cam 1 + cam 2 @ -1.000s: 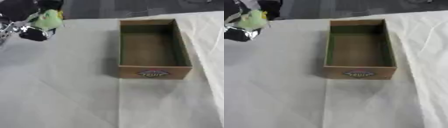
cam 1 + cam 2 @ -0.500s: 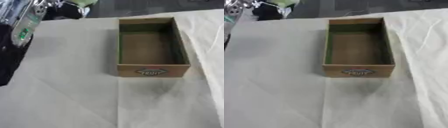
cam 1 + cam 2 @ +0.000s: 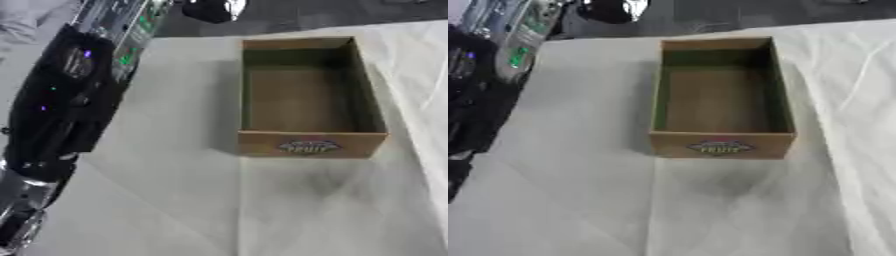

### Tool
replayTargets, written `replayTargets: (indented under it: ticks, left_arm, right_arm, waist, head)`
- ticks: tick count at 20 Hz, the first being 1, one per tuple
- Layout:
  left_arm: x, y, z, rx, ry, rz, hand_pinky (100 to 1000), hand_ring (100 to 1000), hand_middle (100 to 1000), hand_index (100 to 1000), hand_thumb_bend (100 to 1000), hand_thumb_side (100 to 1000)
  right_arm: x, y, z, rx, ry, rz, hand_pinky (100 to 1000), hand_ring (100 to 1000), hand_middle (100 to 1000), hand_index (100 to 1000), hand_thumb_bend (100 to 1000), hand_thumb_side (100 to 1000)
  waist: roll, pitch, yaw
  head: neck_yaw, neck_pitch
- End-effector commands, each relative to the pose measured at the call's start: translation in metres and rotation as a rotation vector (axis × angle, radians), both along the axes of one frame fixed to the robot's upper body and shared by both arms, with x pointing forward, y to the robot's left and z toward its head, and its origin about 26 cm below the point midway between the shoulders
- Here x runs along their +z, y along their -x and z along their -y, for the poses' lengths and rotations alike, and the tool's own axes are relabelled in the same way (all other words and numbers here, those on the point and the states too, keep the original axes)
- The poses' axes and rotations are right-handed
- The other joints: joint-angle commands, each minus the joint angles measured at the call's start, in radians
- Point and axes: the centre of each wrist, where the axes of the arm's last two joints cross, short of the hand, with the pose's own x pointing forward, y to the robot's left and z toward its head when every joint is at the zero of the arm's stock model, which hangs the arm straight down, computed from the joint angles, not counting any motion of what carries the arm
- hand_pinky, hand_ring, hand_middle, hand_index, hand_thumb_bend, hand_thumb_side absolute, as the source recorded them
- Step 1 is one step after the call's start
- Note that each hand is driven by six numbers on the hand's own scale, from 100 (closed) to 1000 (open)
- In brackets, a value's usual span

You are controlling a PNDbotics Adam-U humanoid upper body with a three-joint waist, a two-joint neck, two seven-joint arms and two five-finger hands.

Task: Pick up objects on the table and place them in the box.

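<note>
A pale cloth-covered table [image 3: 175, 200] fills the view, with dark floor beyond its far edge. One cardboard box [image 3: 306, 97] stands on it, open-topped, with a printed label on its near wall; it looks stiff and light, and its inside shows empty. No loose object to pick up can be seen on the cloth.

The box lies to the right of the left arm [image 3: 66, 100], well apart from it, and nearer than the left hand [image 3: 214, 9]. That hand shows only as a dark and shiny blur at the top edge, beyond the box's far left corner. Whether its fingers are apart or closed on something cannot be told. One arm is in view; the right hand does not show.
</note>
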Motion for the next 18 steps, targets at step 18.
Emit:
replayTargets:
  ticks: [18]
  left_arm:
    - [-0.034, -0.014, 0.063, -0.078, -0.121, 0.058, 277, 443, 393, 545, 100, 566]
  right_arm:
    - [0.016, 0.001, -0.009, 0.060, 0.001, 0.062, 795, 828, 668, 739, 100, 1000]
  waist:
    - [-0.001, 0.009, -0.034]
  head:
    - [0.054, -0.041]
